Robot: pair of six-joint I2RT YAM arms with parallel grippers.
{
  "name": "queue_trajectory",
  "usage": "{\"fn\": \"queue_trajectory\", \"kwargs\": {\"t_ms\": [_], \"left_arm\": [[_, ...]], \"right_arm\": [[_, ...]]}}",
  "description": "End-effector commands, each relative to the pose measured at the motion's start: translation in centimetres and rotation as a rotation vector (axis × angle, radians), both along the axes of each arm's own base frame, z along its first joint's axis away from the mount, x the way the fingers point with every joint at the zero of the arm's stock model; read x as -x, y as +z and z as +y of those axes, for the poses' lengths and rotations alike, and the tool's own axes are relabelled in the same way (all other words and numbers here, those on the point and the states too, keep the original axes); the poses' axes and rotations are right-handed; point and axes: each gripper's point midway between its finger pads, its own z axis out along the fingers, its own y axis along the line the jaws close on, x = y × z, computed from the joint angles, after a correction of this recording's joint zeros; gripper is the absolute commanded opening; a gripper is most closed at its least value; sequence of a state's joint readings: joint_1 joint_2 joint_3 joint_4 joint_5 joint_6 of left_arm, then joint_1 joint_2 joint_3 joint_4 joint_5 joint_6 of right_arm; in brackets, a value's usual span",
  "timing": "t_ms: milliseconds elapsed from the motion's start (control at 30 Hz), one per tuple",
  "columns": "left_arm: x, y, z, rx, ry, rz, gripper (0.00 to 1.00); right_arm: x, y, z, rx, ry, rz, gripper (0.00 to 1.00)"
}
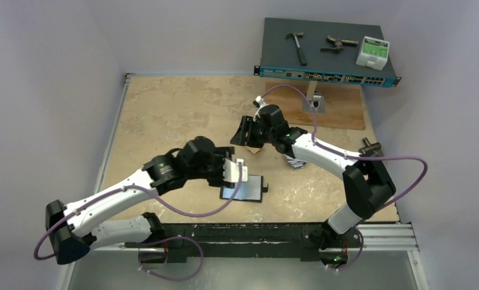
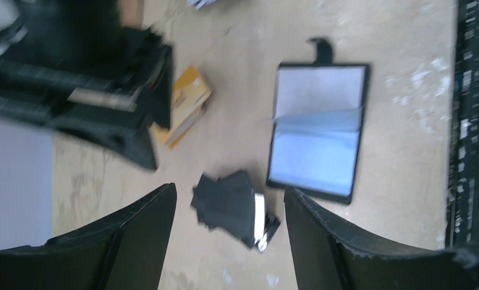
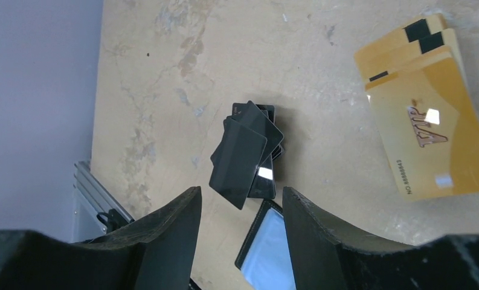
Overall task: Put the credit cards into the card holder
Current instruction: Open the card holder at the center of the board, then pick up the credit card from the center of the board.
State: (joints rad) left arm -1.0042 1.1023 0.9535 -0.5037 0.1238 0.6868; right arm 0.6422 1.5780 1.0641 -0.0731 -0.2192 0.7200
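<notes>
**Inspector:** Position of the cards?

**Assessor:** The orange cards (image 3: 424, 121) lie flat in a loose overlapped stack on the table (image 1: 164, 115), black stripes showing; a fan of dark cards (image 3: 246, 154) lies just beside the card holder (image 2: 318, 130); pale cards (image 1: 294, 162) are partly hidden under the right forearm; none is in a sleeve.

**Inspector:** Handling?

**Assessor:** Judged thin, light, stiff and glossy; lying flat, they offer little edge to pinch; the overlapped ones would likely slide on one another; the best hold is an overhanging long edge or a raised corner of the fan; there is a risk of lifting two at once.

**Inspector:** The holder?

**Assessor:** It is open and flat near the front edge of the table, snap tab sticking out from one side; one clear sleeve stands partly lifted; the sleeves look limp, so a mouth may need steadying.

**Inspector:** Grippers?

**Assessor:** The left gripper (image 2: 231, 241) hovers over the dark fan, jaws apart, nothing held; the right gripper (image 3: 240, 241) is beside the orange stack, jaws apart, empty.

**Inspector:** Obstructions?

**Assessor:** The two grippers are near each other, so there is little room between them; a network switch (image 1: 333, 60) carrying a hammer (image 1: 298, 47) stands at the far edge, well apart.
</notes>
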Motion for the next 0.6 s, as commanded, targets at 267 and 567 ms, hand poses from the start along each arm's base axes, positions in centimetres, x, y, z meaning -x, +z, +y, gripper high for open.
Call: {"fn": "queue_trajectory", "kwargs": {"t_ms": [267,567], "left_arm": [[-8.2,-5.4,12.5,-0.044,0.583,0.285,0.66],[-11.5,-8.3,11.5,-0.013,0.746,0.621,0.69]], "right_arm": [[1.3,-0.8,5.3,-0.088,0.097,-0.015,0.51],[1.3,-4.1,6.2,-0.055,0.129,0.015,0.49]]}}
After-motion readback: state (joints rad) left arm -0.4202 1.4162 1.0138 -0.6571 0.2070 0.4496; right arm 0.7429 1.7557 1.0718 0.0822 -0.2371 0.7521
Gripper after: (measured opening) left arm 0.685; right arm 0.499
